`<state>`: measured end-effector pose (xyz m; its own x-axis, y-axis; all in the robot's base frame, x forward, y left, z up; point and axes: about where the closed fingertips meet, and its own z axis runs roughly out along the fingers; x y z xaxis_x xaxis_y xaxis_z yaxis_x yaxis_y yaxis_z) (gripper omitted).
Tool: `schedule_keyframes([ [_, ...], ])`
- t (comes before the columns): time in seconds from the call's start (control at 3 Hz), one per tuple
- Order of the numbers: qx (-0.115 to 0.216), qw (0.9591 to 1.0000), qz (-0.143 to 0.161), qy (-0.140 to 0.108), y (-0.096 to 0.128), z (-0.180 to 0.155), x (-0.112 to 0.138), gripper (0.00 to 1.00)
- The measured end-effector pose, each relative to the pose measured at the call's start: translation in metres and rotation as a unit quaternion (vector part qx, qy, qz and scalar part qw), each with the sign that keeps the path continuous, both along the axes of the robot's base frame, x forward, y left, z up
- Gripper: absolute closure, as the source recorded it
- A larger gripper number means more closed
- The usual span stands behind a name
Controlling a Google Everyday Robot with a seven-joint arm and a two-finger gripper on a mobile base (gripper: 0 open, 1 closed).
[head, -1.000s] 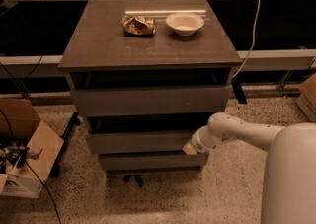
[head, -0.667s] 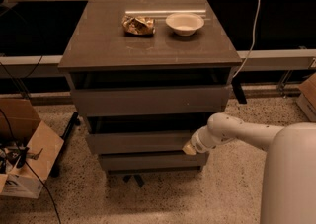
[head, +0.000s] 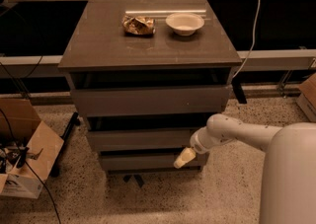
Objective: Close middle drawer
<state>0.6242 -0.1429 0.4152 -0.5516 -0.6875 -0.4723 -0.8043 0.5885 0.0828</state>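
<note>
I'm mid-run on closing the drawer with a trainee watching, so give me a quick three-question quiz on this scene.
1. True or false: the white bowl sits on the cabinet top, to the right of the crumpled wrapper.
2. Which end of the middle drawer front is the gripper near? A: left end. B: centre. C: right end.
3. What brown thing sits low at the far left of the view?

Key: 1 true; 2 C; 3 an open cardboard box.
</note>
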Motion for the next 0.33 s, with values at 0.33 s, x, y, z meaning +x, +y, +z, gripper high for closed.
schedule_keyframes([
  [0.33, 0.0, 1.0, 0.0, 0.0, 0.0, 0.0, 0.0, 0.0],
])
